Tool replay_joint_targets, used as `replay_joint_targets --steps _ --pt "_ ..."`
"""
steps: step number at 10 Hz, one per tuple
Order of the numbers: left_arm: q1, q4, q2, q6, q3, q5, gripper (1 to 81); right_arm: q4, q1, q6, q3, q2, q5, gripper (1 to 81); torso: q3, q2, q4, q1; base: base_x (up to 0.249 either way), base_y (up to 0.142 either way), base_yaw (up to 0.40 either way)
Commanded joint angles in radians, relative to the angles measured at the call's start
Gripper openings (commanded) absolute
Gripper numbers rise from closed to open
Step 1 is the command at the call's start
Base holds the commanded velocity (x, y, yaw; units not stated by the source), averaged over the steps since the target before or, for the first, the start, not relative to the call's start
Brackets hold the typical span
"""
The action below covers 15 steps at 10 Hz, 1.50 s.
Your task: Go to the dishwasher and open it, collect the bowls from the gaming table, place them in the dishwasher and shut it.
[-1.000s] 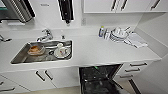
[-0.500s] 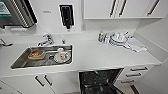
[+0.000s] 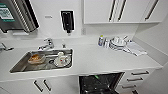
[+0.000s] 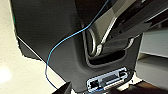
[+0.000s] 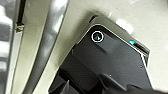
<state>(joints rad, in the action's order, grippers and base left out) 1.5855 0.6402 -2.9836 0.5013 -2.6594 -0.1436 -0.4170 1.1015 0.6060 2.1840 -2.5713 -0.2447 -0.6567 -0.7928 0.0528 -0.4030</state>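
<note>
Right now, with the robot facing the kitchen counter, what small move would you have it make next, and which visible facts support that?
Probably turn away and drive off to fetch the bowls: the dishwasher below the white counter already stands open, its dark interior showing, so nothing more needs doing here.

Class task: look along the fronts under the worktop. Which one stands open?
The dishwasher, right of the sink: dark inside with racks showing, while the white drawers and cabinet doors stay shut.

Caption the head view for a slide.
Kitchen counter with sink holding dishes, faucet behind, dishwasher open below.
</note>
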Motion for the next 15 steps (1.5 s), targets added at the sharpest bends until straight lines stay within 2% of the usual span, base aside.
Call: replay_joint_targets --steps 1,4,5,6,7,8,9,11,12,13,14,15 --pt "0.006 0.001 0.011 -0.001 0.002 0.056 81.1 -0.180 -0.128 0.008 0.060 0.007 -0.024 81.1 0.000 0.005 0.000 0.003 0.000 0.000 0.000" --pt "0.011 0.006 0.017 -0.001 0.002 0.058 81.1 -0.301 -0.179 0.008 0.028 -0.002 0.051 81.1 0.000 -0.062 0.000 -0.037 0.000 0.000 0.000" --pt "0.012 0.006 0.021 -0.001 0.004 0.059 81.1 -0.316 -0.198 0.008 -0.007 -0.008 0.103 81.1 0.000 -0.069 0.000 -0.040 0.000 0.000 0.000" --pt "0.014 0.009 0.018 -0.001 0.004 0.078 81.1 -0.318 -0.232 0.008 -0.046 -0.002 0.113 81.1 0.000 -0.067 0.000 -0.040 0.000 0.000 0.000" --pt "0.012 0.009 0.015 -0.001 0.004 0.079 81.1 -0.319 -0.264 0.008 -0.134 0.027 0.147 81.1 0.000 -0.067 0.000 -0.041 0.000 0.000 0.000" --pt "0.012 0.010 0.009 -0.003 0.002 0.081 81.1 -0.319 -0.312 0.008 -0.266 0.082 0.197 81.1 0.000 -0.067 0.000 -0.041 0.000 0.000 0.000" --pt "0.008 0.012 0.007 -0.006 0.002 0.093 81.1 -0.319 -0.373 0.008 -0.417 0.157 0.209 81.1 0.000 -0.067 0.000 -0.041 0.000 0.000 0.000" --pt "0.006 0.027 0.007 -0.010 0.002 0.095 81.1 -0.307 -0.429 -0.005 -0.656 0.287 0.261 81.1 0.000 -0.067 0.000 -0.042 0.000 0.000 0.000" --pt "0.005 0.044 0.006 -0.010 0.002 0.095 81.1 -0.296 -0.426 -0.006 -0.723 0.323 0.287 81.1 0.000 -0.067 0.000 -0.042 0.000 0.000 0.000" --pt "0.006 0.082 0.009 -0.010 0.001 0.098 81.1 -0.289 -0.403 -0.005 -0.753 0.337 0.306 81.1 0.000 -0.067 0.000 -0.042 0.000 0.000 0.000" --pt "0.001 0.096 0.006 -0.009 -0.011 0.098 81.1 -0.250 -0.348 -0.030 -0.708 0.318 0.297 81.1 0.000 -0.067 0.000 -0.042 0.000 0.000 0.000" --pt "-0.009 0.090 0.003 -0.007 -0.033 0.098 81.1 -0.184 -0.247 -0.052 -0.623 0.276 0.292 81.1 0.000 -0.067 0.000 -0.042 0.000 0.000 0.000"
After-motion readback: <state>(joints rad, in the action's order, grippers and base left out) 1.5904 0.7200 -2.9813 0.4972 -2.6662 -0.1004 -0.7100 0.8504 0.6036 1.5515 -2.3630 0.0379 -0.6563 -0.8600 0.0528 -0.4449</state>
